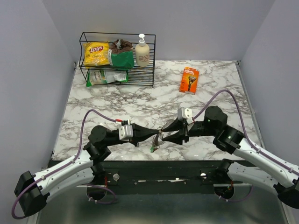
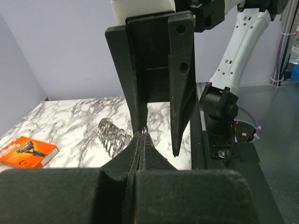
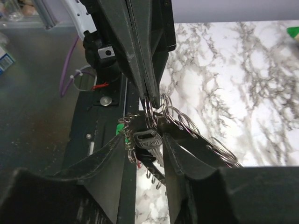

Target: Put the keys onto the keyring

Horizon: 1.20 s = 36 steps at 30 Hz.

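My left pincer (image 2: 142, 135) is shut tight, its tips pinched on a turn of the keyring (image 2: 112, 135). The ring's silvery coils fan out to the left of the tips in the left wrist view.

My right pincer (image 3: 142, 135) meets it tip to tip and stands partly open. The keys (image 3: 148, 142) hang bunched in the gap between its fingers (image 3: 107, 172). I cannot tell whether either finger is pressing on them.

In the overhead view both pincers sit at lower centre, and a green key head dangles just below them. All of this is close to the near edge of the surface (image 1: 140, 98), where the marble gives way to the dark base frame (image 1: 163, 170).

There is little room toward the bottom of the frame. Above the pincers the marble runs bare up to the orange box (image 1: 189, 80) at upper right and the wire rack (image 1: 117, 58) at upper left. Both stand well apart from the pincers. The side edges of the surface meet the walls on the left and right of the frame, beyond the arms' elbows.
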Each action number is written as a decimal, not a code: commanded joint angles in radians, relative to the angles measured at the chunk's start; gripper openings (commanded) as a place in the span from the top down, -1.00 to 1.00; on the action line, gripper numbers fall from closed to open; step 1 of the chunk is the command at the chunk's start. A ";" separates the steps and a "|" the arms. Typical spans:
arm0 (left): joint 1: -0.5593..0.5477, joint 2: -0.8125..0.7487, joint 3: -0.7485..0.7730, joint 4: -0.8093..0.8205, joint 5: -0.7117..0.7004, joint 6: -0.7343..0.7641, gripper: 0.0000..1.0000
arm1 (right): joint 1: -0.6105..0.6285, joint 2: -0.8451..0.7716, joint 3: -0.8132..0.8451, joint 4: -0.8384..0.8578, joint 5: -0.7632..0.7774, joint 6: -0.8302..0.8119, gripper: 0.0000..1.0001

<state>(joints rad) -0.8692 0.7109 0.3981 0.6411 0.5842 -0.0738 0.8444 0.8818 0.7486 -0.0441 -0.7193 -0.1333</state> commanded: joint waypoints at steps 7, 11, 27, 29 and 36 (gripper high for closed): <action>-0.002 0.001 0.041 0.049 0.014 0.012 1.00 | -0.002 -0.104 -0.023 0.030 0.061 -0.003 0.02; -0.002 0.002 0.042 0.052 0.014 0.009 1.00 | -0.002 -0.093 -0.026 0.035 0.043 -0.005 0.08; -0.002 0.007 0.041 0.058 0.017 -0.007 1.00 | -0.002 -0.038 -0.014 0.110 -0.009 0.031 0.43; -0.002 0.007 0.041 0.060 0.016 -0.006 1.00 | -0.002 -0.034 -0.012 0.113 -0.019 0.035 0.51; -0.002 0.010 0.044 0.052 0.020 -0.006 1.00 | -0.001 -0.026 -0.006 0.116 -0.031 0.038 0.94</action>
<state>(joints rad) -0.8707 0.7231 0.4019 0.6418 0.5880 -0.0772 0.8440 0.8516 0.7338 0.0414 -0.7139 -0.1047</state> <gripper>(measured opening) 0.007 0.100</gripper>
